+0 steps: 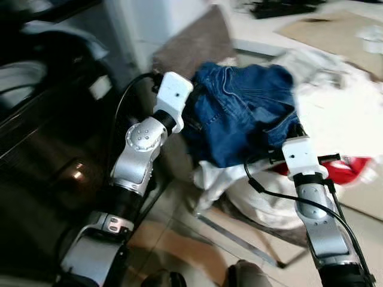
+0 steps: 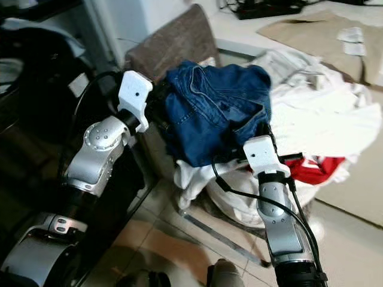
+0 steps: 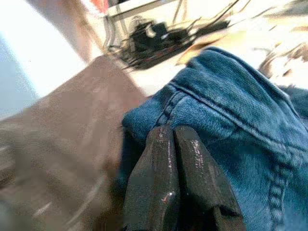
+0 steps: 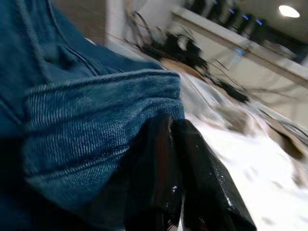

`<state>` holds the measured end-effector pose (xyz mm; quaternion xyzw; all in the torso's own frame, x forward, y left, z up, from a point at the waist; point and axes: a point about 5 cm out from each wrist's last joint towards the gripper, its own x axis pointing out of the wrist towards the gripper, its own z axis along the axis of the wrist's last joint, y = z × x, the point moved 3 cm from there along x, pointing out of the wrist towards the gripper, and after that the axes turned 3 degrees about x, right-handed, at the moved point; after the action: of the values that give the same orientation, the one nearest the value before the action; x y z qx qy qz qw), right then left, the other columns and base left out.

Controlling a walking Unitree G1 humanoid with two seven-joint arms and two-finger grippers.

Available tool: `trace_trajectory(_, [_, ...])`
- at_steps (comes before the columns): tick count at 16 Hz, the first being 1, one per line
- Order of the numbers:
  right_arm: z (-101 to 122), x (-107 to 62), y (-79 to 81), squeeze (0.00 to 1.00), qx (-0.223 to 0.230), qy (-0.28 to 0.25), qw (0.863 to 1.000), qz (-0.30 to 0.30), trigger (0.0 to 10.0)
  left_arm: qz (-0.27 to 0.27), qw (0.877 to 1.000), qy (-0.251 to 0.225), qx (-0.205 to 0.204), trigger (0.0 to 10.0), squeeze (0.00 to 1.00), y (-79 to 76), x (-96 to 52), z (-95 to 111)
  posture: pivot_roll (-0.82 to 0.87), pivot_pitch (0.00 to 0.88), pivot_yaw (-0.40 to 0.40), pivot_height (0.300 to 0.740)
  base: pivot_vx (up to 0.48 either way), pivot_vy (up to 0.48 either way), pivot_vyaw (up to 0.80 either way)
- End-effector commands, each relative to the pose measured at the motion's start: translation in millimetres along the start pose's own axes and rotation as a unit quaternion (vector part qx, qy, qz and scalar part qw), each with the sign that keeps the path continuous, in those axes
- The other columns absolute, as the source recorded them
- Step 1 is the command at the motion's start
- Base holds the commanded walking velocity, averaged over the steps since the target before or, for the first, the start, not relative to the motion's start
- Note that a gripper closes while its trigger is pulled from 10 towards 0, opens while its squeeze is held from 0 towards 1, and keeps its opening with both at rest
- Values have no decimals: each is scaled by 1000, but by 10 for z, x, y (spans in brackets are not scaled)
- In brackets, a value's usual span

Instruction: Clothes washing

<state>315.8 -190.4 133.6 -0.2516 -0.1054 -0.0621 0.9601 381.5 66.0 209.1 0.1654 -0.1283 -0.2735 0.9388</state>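
Note:
A pair of blue jeans (image 1: 239, 107) hangs bunched between my two arms, lifted above a heap of white and red laundry (image 1: 335, 131). My left gripper (image 3: 172, 132) is shut on the jeans' left edge, its black fingers (image 3: 159, 183) pressed together on a denim fold (image 3: 226, 110). On the right side, my right gripper (image 4: 172, 124) is shut on a folded denim seam (image 4: 96, 110). From the head, the left wrist (image 1: 173, 95) and right wrist (image 1: 299, 155) flank the jeans.
A dark washing machine (image 1: 42, 119) stands at the left. A brown padded panel (image 1: 191, 45) leans behind the jeans. White clothes (image 2: 239, 203) hang over the front edge of a chair. Cardboard (image 1: 335, 30) and cables lie further back.

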Motion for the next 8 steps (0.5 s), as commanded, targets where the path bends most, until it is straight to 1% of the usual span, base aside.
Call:
trace_trajectory(1, [10,9,48,0,6,-5,1000,12,10000,3,999,6,49,10000,1000,20,-17,23,-109,33,60,723,0,0,0])
trace_trajectory(2, [-1,7,44,0,6,-5,1000,12,10000,-6,998,3,55,10000,1000,-12,-6,39,-113,31,61,723,0,0,0])
trace_trajectory(3, [-6,4,46,0,6,-5,1000,12,10000,-8,999,6,51,10000,1000,-20,-4,40,-116,29,62,723,0,0,0])
trace_trajectory(5, [-23,-1,55,0,6,-5,1000,12,10000,-31,998,3,51,10000,1000,-97,-18,91,-128,25,67,723,0,0,0])
trace_trajectory(7, [-22,-10,51,0,7,-5,1000,9,10000,-41,998,2,47,10000,1000,-135,1,116,-138,28,76,723,0,0,0])
trace_trajectory(8, [-28,-26,43,0,7,-4,1000,7,10000,-37,999,7,26,10000,1000,-131,12,130,-144,29,83,723,0,0,0])
